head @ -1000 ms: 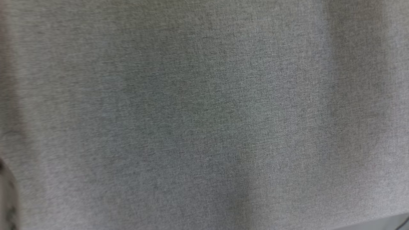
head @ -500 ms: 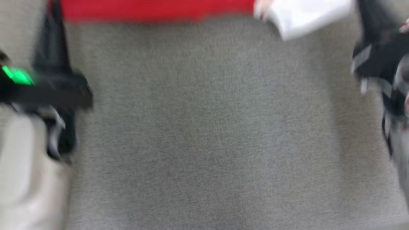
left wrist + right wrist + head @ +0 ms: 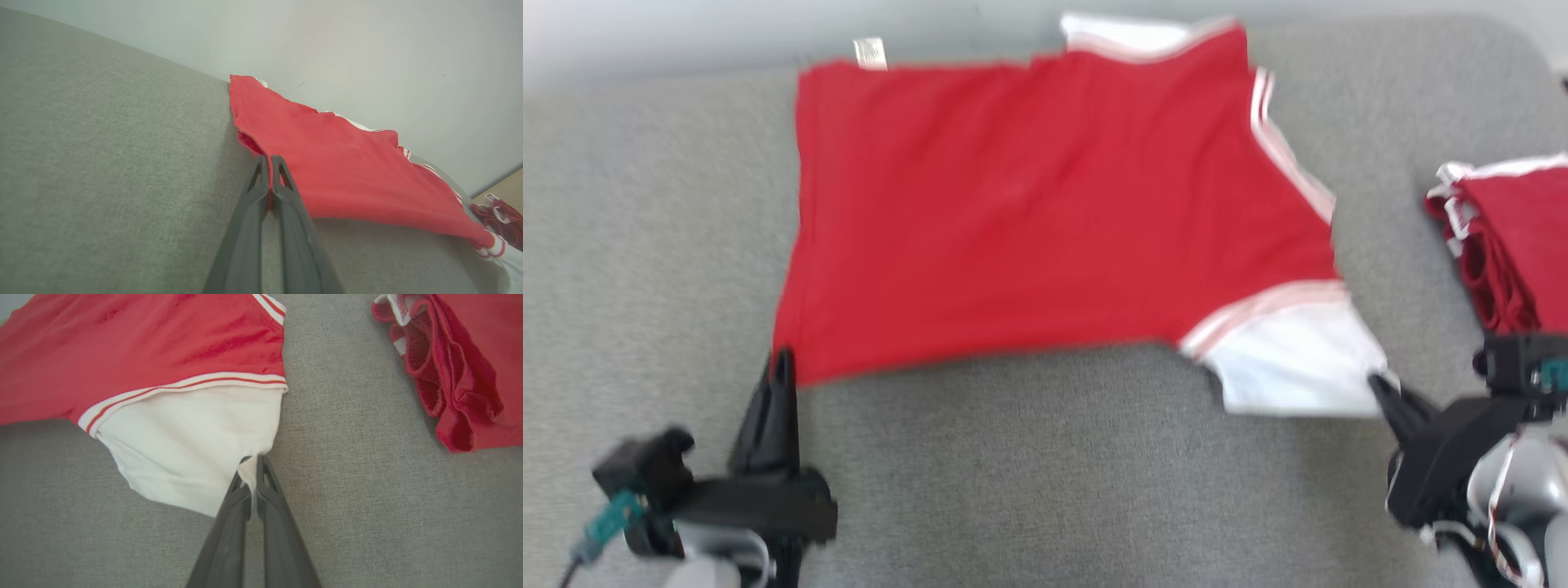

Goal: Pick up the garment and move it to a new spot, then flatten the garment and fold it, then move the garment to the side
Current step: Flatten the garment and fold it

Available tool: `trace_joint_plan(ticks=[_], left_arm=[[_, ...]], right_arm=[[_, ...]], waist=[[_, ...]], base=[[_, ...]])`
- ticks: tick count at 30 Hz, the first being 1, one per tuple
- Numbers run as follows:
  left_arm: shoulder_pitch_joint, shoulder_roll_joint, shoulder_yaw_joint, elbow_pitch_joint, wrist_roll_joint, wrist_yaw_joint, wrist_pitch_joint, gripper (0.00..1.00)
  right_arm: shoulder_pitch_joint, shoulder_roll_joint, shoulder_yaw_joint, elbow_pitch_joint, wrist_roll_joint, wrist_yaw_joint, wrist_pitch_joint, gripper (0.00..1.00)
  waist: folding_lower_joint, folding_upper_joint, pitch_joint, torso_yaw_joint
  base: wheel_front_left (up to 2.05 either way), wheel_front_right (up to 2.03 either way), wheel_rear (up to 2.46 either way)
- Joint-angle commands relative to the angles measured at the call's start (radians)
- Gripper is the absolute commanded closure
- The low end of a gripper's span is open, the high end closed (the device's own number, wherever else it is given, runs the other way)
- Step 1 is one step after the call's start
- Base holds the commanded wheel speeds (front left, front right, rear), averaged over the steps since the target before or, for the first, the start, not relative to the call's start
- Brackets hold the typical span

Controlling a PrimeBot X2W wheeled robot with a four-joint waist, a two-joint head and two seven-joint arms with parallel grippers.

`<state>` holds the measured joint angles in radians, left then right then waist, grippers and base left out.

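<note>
The garment (image 3: 1045, 204) is a red shirt with white sleeves and white trim, spread out on a grey fabric surface (image 3: 1013, 474). My left gripper (image 3: 783, 359) is shut on its near left corner, seen up close in the left wrist view (image 3: 269, 159) with red cloth (image 3: 347, 171) pinched between the fingers. My right gripper (image 3: 1376, 384) is shut on the edge of the white sleeve (image 3: 1290, 359); in the right wrist view the white cloth (image 3: 192, 441) is pinched between the fingers of the gripper (image 3: 251, 461).
A pile of more red garments with white trim (image 3: 1507, 245) lies at the right edge of the surface, also in the right wrist view (image 3: 457, 367). A pale wall (image 3: 367, 53) runs behind the far edge of the surface.
The head camera has swung up from bare grey fabric, so the garment and both grippers have come into view. Both grippers have moved across and down, carrying the shirt with them.
</note>
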<state>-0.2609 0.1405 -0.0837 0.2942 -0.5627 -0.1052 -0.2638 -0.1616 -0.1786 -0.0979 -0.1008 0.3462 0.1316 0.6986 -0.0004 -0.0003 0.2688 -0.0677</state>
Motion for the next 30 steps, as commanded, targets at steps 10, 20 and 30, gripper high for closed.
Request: trace_joint_plan(ticks=[10,20,30], left_arm=[[0.202,0.002,-0.011,-0.011,0.01,0.042,0.016,1.0],[0.326,0.023,-0.058,-0.043,0.067,0.092,0.055,1.0],[0.369,0.028,-0.088,-0.055,0.092,0.122,0.089,1.0]], right_arm=[[0.173,0.061,-0.047,-0.058,-0.074,-0.002,0.122,1.0],[0.291,0.079,-0.074,-0.067,-0.104,-0.002,0.252,1.0],[0.337,0.096,-0.09,-0.101,-0.082,-0.002,0.332,1.0]], waist=[[0.0004,0.0003,-0.176,0.037],[0.0004,0.0003,-0.208,0.027],[0.0004,0.0003,-0.196,0.03]], base=[[0.0,0.0,0.0],[0.0,0.0,0.0],[0.0,0.0,0.0]])
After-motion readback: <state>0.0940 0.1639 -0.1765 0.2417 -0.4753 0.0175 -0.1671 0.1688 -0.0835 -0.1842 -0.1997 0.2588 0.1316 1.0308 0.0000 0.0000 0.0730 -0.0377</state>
